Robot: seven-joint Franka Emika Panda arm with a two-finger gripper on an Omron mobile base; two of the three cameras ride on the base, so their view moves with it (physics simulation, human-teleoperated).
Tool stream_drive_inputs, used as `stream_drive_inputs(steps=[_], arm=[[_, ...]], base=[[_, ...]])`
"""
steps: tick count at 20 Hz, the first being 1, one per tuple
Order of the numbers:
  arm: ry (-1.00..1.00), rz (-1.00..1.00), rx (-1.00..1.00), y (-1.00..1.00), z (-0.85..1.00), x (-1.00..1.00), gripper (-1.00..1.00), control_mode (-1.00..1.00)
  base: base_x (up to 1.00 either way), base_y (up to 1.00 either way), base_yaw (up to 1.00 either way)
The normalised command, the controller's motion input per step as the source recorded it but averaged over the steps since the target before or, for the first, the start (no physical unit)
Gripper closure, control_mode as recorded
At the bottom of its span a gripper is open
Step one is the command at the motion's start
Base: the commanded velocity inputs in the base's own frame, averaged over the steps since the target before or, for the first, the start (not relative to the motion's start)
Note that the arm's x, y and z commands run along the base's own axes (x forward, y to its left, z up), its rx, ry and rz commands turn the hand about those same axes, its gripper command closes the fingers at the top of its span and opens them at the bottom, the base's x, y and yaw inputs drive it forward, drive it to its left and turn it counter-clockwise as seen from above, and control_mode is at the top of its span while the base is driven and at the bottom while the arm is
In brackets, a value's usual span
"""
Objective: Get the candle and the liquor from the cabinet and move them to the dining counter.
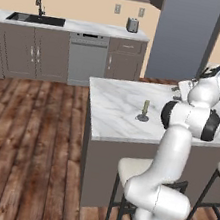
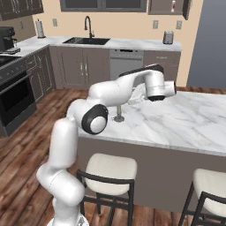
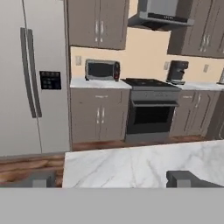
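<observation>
Candle (image 1: pixel 145 110) standing upright in its dark dish holder on the marble top of the dining counter (image 1: pixel 115 118), near the counter's left part, well in from the edges and apart from the gripper. Liquor (image 2: pixel 173 6), a pale red-capped bottle, remains on the shelf of the open cabinet (image 2: pixel 161 6) on the far wall, above the toaster (image 2: pixel 167 37). Gripper (image 3: pixel 113 178) hovers low over bare marble with its tips spread wide and nothing between them, facing the fridge (image 3: pixel 30 74) and stove (image 3: pixel 151 109).

The candle appears delivered; the step in hand is probably the return for the bottle. It is best done by lifting the arm clear before turning, so the elbow does not sweep the candle, then approaching the narrow bottle squarely, jaws level around its body.
</observation>
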Motion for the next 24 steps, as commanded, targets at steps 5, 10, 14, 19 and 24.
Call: stream_drive_inputs(steps=[5,10,14,19,24], arm=[[0.21,-0.26,0.00,0.00,0.62,-0.87,-1.00,-1.00],[0.23,-0.31,0.00,0.07,0.50,-0.82,-1.00,-1.00],[0.27,-0.36,-0.01,0.29,0.39,-0.68,-1.00,-1.00],[0.29,-0.40,-0.05,0.50,0.16,-0.50,-1.00,-1.00],[0.26,-0.43,-0.06,0.56,0.15,-0.49,-1.00,-1.00]], base=[[0.00,0.00,0.00],[0.00,0.00,0.00],[0.00,0.00,0.00],[0.00,0.00,0.00],[0.00,0.00,0.00]])
